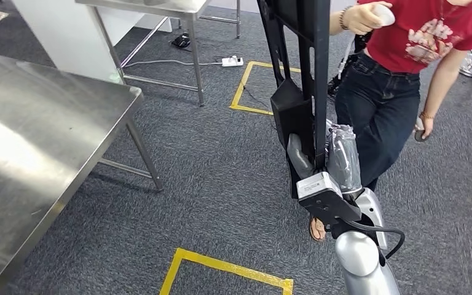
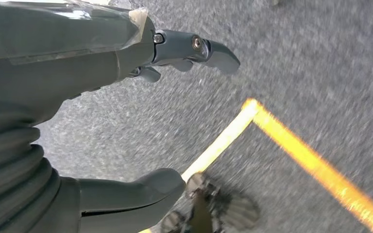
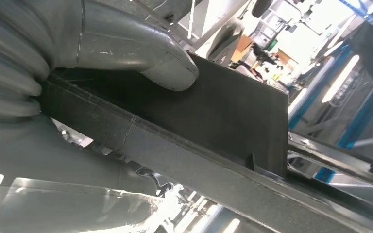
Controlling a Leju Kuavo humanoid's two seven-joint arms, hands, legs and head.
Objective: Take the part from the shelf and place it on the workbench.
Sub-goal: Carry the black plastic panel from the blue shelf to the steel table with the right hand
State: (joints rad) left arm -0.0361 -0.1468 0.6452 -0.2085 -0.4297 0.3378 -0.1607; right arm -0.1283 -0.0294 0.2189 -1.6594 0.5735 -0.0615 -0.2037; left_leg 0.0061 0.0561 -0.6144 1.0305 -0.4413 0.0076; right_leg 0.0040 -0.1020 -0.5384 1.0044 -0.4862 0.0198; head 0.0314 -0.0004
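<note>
Workbench (image 1: 31, 135) lies at nine o'clock from the right hand (image 1: 329, 160), which grips the long black part (image 1: 301, 67), its long axis running toward twelve. Left hand (image 2: 102, 97) hangs empty, fingers apart, over carpet.

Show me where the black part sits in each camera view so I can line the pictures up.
Head view: the black part stands upright right of centre, gripped low by the right hand.
Left wrist view: not in it.
Right wrist view: it crosses the picture under the thumb.
Shared landmark: the right hand's grey thumb.
</note>
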